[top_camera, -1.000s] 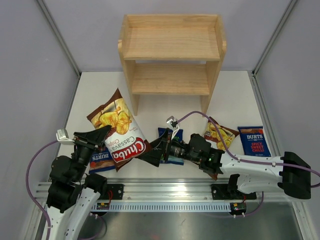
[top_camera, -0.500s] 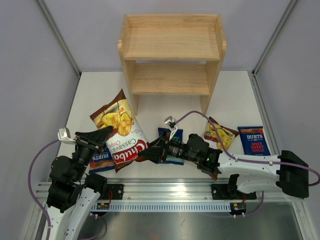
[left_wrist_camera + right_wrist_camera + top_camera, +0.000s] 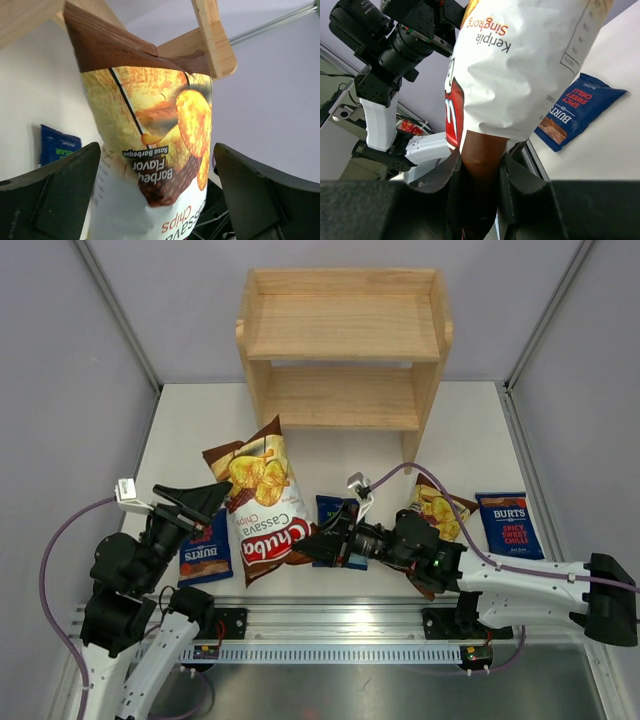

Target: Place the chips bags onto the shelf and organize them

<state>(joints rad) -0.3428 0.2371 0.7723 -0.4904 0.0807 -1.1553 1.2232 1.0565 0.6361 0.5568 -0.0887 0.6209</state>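
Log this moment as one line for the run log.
right gripper: shut on Chuba bag, bottom edge | left gripper: open, facing bag | shelf: no bags yet

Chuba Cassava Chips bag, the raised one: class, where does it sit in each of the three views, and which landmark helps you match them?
Top external: Chuba bag left of centre, in front of the shelf, right gripper pinching its near end.
Left wrist: fills the centre, shelf behind its top.
Right wrist: top centre, white back showing.
Landmark: the shelf, in top external and left wrist only.
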